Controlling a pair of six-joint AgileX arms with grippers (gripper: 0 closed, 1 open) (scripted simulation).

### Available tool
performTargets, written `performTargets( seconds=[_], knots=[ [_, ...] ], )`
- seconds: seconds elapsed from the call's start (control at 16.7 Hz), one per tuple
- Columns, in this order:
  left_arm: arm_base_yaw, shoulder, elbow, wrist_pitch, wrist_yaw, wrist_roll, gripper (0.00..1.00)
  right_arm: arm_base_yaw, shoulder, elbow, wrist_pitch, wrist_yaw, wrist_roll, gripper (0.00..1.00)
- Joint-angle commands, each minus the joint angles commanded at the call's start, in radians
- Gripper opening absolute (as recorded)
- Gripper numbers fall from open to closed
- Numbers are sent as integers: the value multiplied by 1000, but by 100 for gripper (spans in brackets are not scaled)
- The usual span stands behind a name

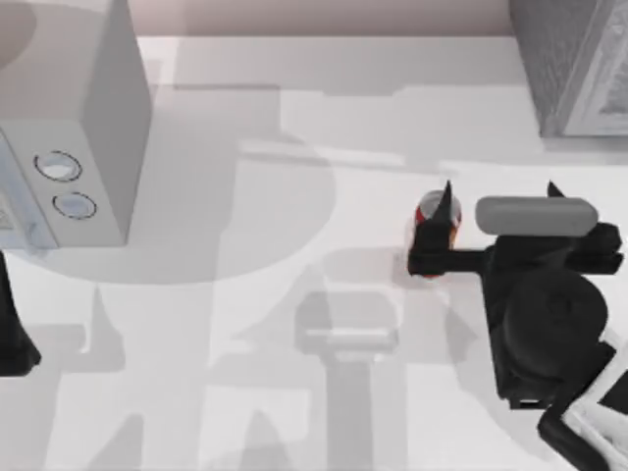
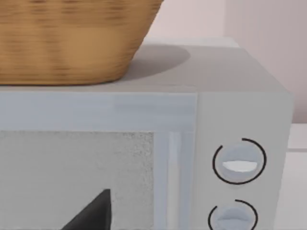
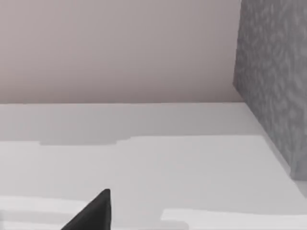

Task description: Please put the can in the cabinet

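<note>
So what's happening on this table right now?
Two robot arms sit at a white table. The right gripper is to the right of a small red can near the middle-right of the table; it has not gripped it yet. The can belongs in the dark grey speckled cabinet at the far right corner, and it is not there yet. The left arm is parked at the left edge, facing a pale grey box with two round dials and a woven basket on top.
</note>
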Motion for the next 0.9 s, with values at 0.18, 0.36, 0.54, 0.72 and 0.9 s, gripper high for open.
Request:
performTargets(
  seconds=[0.18, 0.36, 0.54, 0.72, 0.9],
  knots=[
    [0, 0, 0, 0, 0, 0, 100, 63, 174, 41, 130, 55, -4, 100],
    [0, 0, 0, 0, 0, 0, 100, 113, 312, 79, 241, 99, -11, 100],
    [0, 0, 0, 0, 0, 0, 100, 147, 410, 110, 326, 130, -22, 100],
    [0, 0, 0, 0, 0, 0, 100, 163, 465, 132, 378, 146, -32, 100],
    [0, 0, 0, 0, 0, 0, 100, 166, 477, 137, 390, 149, -36, 100]
  ],
)
